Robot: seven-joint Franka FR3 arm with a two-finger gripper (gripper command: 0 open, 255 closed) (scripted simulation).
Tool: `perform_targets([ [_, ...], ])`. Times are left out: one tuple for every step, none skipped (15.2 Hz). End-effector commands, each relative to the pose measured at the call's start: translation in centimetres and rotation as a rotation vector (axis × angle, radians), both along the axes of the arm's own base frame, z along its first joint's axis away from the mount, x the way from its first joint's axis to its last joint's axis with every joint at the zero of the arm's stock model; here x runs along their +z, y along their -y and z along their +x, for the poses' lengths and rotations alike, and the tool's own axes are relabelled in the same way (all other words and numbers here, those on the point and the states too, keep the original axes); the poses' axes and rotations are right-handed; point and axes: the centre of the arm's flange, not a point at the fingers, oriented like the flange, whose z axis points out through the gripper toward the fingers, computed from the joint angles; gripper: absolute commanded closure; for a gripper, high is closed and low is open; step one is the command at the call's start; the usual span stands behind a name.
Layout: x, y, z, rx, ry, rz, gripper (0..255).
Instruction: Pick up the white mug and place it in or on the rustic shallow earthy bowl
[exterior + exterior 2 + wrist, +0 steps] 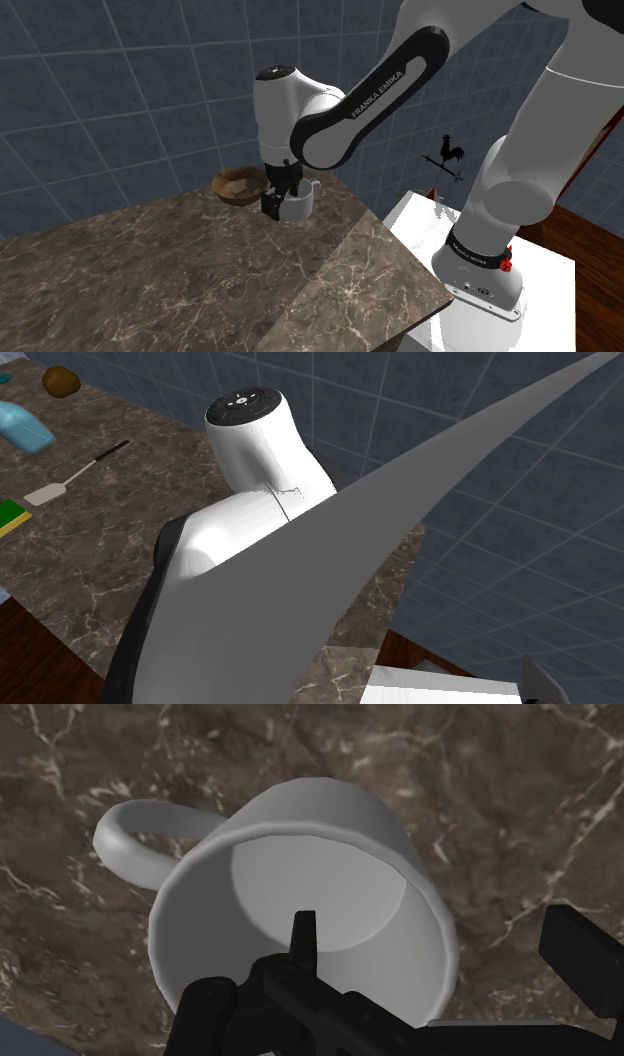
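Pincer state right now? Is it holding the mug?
Pincer: open, one finger inside the white mug and one outside it, not clamped, holding nothing.

The white mug (330, 824) looks smooth and evenly coloured, with a soft, low sheen; its wall runs between the fingers (585, 959). The gripper (437, 936) is flat matt black with hard edges. Under the fingers, the countertop (500, 784) resembles polished dark brown marble threaded with pale veins. Just beside the fingers, a brown bowl (238, 186) looks rough, mottled and earthy. The arm (290, 110) above them has a smooth white shell with a slight shine.
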Motion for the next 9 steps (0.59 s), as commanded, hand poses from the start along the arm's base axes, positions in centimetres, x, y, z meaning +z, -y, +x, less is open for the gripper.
perform_targets([
  [-0.03,-0.01,0.01,0.000,0.000,0.000,0],
  [-0.03,-0.01,0.01,0.000,0.000,0.000,0],
  [-0.03,-0.01,0.01,0.000,0.000,0.000,0],
  [-0.02,-0.01,0.01,0.000,0.000,0.000,0],
  [-0.02,-0.01,0.01,0.000,0.000,0.000,255],
  [-0.02,-0.01,0.01,0.000,0.000,0.000,255],
  [-0.02,-0.01,0.01,0.000,0.000,0.000,255],
  [-0.02,-0.01,0.01,0.000,0.000,0.000,255],
  [-0.02,-0.01,0.01,0.000,0.000,0.000,255],
])
